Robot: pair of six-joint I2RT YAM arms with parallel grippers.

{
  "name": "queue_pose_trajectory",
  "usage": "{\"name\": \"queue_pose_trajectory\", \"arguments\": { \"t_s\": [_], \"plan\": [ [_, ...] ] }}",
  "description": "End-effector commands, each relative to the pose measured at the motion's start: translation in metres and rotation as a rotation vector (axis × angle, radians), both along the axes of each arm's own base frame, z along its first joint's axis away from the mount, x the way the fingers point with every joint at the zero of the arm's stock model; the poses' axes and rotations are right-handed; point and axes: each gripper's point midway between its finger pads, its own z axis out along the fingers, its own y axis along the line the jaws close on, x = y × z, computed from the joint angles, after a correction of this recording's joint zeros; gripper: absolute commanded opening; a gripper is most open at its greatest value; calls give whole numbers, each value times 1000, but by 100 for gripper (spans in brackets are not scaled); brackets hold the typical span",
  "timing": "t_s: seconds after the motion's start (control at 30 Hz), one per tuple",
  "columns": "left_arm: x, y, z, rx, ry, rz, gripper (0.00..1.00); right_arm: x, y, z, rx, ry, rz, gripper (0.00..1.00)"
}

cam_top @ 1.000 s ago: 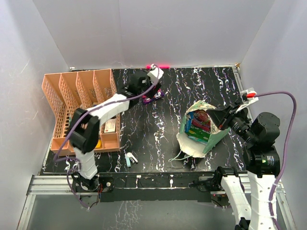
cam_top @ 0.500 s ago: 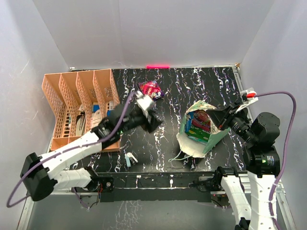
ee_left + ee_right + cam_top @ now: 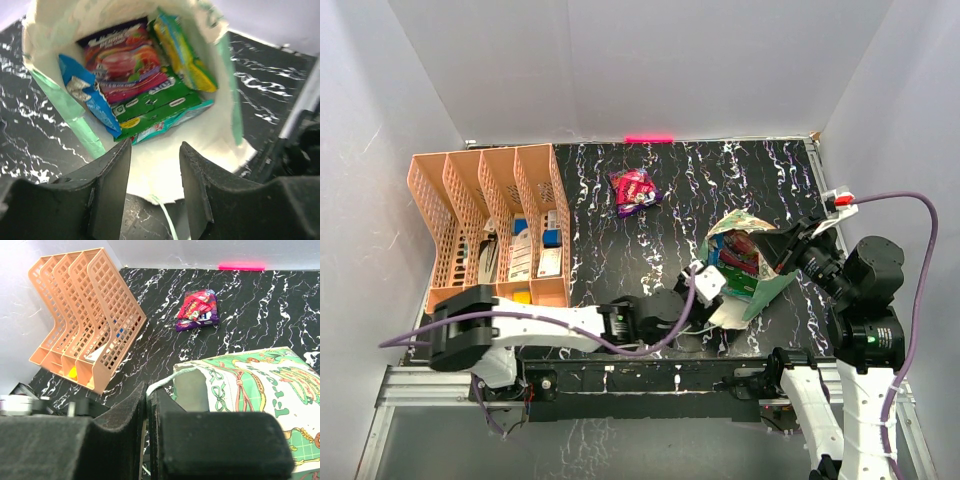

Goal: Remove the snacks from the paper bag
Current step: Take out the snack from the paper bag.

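Note:
The paper bag (image 3: pixel 775 283) lies on its side at the right, its mouth facing my left gripper (image 3: pixel 717 288). In the left wrist view the open, empty left gripper (image 3: pixel 155 167) hovers at the bag's mouth (image 3: pixel 220 127). Inside are snacks: a purple-red packet (image 3: pixel 125 50), a blue one (image 3: pixel 85 97), a green one (image 3: pixel 155 102), a yellow-green one (image 3: pixel 182 50) and a teal one (image 3: pixel 170 122). My right gripper (image 3: pixel 790 245) is shut on the bag's string handle (image 3: pixel 165 381) and holds the bag (image 3: pixel 250 385) open. One purple-red snack (image 3: pixel 634 190) lies on the table at the back, also in the right wrist view (image 3: pixel 197 310).
An orange slotted tray (image 3: pixel 485 225) with small items stands at the left, also in the right wrist view (image 3: pixel 85 315). A pink strip (image 3: pixel 650 138) lies at the table's back edge. My left arm stretches along the near edge.
My left gripper let go of the purple-red snack at the back, swung to the near side and now sits open at the bag's mouth. The right arm has not moved.

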Motion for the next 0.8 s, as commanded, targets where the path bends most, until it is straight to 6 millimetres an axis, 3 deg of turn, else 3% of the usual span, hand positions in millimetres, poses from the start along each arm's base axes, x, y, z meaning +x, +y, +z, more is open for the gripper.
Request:
{"name": "queue_pose_trajectory", "arguments": {
  "t_s": [0.0,0.33,0.43,0.77],
  "plan": [
    [27,-14,18,-188,19,227,41,-8,2,34,11,-105,8,7],
    [61,-45,-21,-93,-106,403,38,-7,2,35,6,-108,9,7],
    [71,-46,-30,-68,-133,470,40,-9,2,37,5,-113,7,7],
    [98,-43,-51,-39,-189,622,62,-10,4,39,13,-120,18,7]
  ]
}}
